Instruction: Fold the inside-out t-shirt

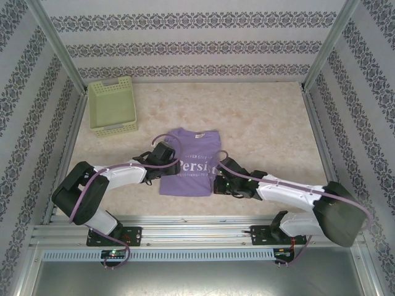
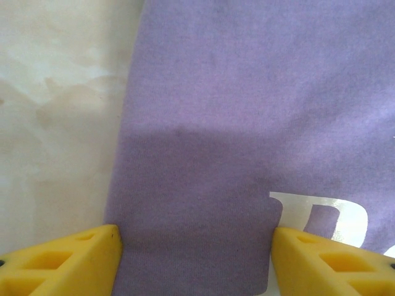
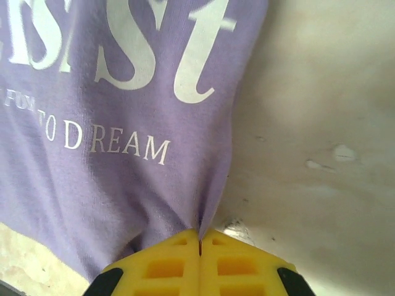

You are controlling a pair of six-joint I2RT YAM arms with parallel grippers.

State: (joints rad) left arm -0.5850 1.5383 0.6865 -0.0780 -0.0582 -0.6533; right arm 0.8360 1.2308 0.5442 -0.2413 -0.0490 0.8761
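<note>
The lavender t-shirt (image 1: 190, 165) lies as a compact rectangle on the table's near middle, its white lettering facing up. My left gripper (image 1: 165, 161) sits at its left edge, open, with both yellow fingers (image 2: 68, 259) spread wide over flat purple cloth (image 2: 247, 111). At the shirt's right edge my right gripper (image 1: 217, 182) is shut on a pinched ridge of cloth; the yellow fingertips (image 3: 166, 262) meet with the fabric (image 3: 123, 154) drawn up between them.
A pale green basket (image 1: 112, 105) stands at the back left of the marbled tabletop (image 1: 265, 123). Patterned walls and metal frame rails enclose the table on three sides. Bare table (image 3: 321, 135) lies right of the shirt.
</note>
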